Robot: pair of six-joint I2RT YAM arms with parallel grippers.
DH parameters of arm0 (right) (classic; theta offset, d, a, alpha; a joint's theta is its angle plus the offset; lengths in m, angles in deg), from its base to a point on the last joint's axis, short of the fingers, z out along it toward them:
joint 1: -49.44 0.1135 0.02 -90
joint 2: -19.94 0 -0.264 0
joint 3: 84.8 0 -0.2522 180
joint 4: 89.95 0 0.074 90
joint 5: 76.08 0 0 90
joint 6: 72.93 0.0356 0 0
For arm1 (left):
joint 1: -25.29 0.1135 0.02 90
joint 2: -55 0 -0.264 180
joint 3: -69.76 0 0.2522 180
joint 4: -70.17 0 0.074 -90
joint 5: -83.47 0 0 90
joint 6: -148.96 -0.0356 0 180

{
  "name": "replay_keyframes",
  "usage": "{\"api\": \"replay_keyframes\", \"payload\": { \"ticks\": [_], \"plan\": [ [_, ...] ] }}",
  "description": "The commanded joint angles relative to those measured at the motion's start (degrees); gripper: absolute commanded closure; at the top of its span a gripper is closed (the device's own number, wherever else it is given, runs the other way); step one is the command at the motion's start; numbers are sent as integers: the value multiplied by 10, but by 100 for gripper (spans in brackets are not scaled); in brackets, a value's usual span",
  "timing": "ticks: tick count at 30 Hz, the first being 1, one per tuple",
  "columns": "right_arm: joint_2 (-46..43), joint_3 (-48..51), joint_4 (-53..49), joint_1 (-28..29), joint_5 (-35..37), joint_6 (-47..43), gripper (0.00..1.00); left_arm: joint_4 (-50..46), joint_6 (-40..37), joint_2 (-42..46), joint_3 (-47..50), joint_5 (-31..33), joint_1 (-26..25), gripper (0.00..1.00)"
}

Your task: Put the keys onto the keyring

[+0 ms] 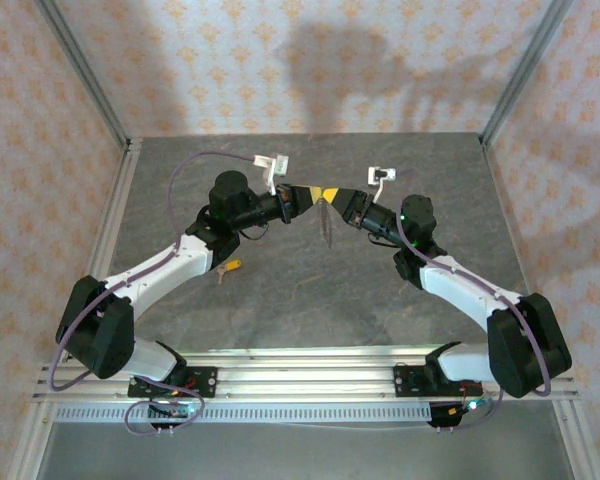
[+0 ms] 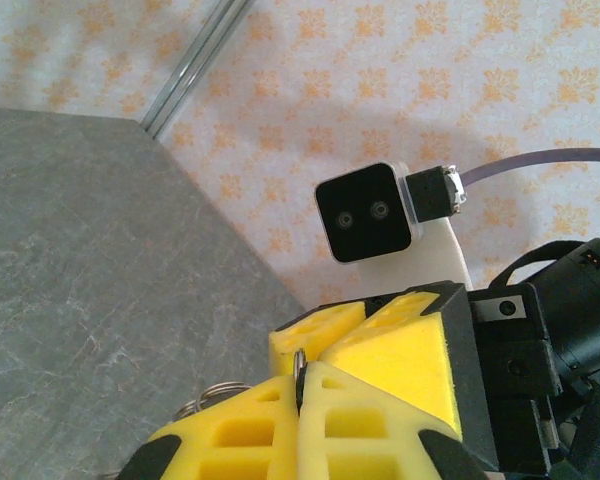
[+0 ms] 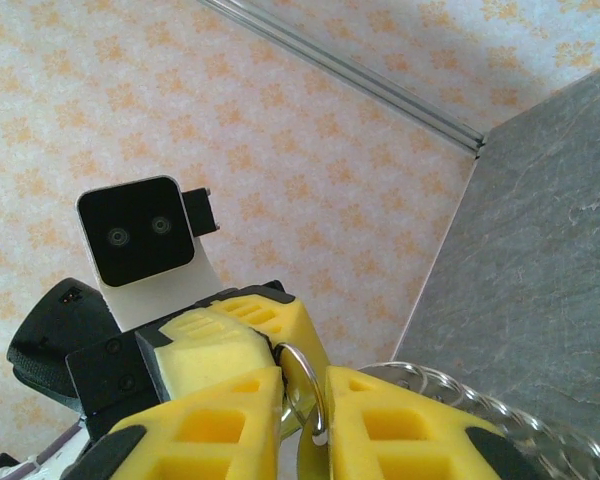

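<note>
Keyring (image 1: 327, 225) hangs in mid-air over the table (image 1: 280, 300) in the top view. Its upper end is caught where the left gripper (image 1: 316, 195) and right gripper (image 1: 336, 198) meet tip to tip. The rest dangles straight down as a thin, limp strand. One key (image 1: 230, 267), with a yellow head, lies flat on the table well to the left of the keyring, untouched.

From the left wrist, the left gripper (image 2: 300, 388) is clamped tight on a thin wire loop of the keyring (image 2: 298, 362), with no gap between its pads. The right gripper (image 2: 365, 322) sits just beyond the keyring, touching it. More loops (image 2: 212, 395) sag to the left of the pinch.

From the right wrist, the right gripper (image 3: 302, 405) has its jaws drawn narrow around a small round loop of the keyring (image 3: 305, 385), which appears to span both pads. The left gripper (image 3: 252, 330) is right behind that loop. A beaded length (image 3: 480, 412) trails off to the right.

I judge the keyring light, floppy and slick, likely to twist. It is best held at the stiff wire loop. The key looks small and hard, so I would take it by the head.
</note>
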Motion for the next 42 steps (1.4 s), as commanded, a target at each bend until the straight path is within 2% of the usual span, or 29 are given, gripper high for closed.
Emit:
{"api": "replay_keyframes", "payload": {
  "ticks": [1, 7, 9, 10, 12, 14, 15, 19, 21, 23, 29, 31, 37, 42],
  "plan": [
    [3, -25, 19, 5, 2, -11, 82, 27, 1, -6, -9, -15, -4, 100],
    [4, -24, 17, 5, 5, -13, 87, 25, 0, -9, -11, -22, -7, 100],
    [4, -24, 17, 5, 5, -12, 93, 24, 0, -10, -12, -24, -8, 100],
    [4, -25, 16, 5, 7, -12, 100, 22, 0, -10, -13, -25, -8, 100],
    [2, -24, 15, 5, 10, -12, 100, 15, 2, -9, -15, -20, -8, 100],
    [-1, -24, 10, 5, 13, -14, 100, 1, 10, -1, -17, 12, -8, 100],
    [-6, -24, 2, 5, 18, -17, 100, -17, 14, 7, -18, 47, -8, 96],
    [-35, -16, -22, 5, 41, -32, 100, -46, 60, 58, 4, 191, -3, 38],
    [-45, -16, -30, 5, 46, -38, 100, -43, 88, 84, 23, 238, -2, 25],
    [-54, -15, -35, 5, 45, -44, 100, -41, 109, 102, 35, 256, -1, 21],
    [-79, -11, -34, 5, 43, -50, 100, -6, 151, 114, 57, 215, -5, 20],
    [-86, -11, -32, 5, 48, -48, 100, 10, 156, 114, 65, 201, -10, 23],
    [-98, -11, -22, 6, 63, -46, 100, 65, 161, 114, 81, 177, -34, 47],
    [-93, -12, -13, 9, 71, -38, 100, 97, 162, 100, 73, 171, -51, 60]
  ]
}}
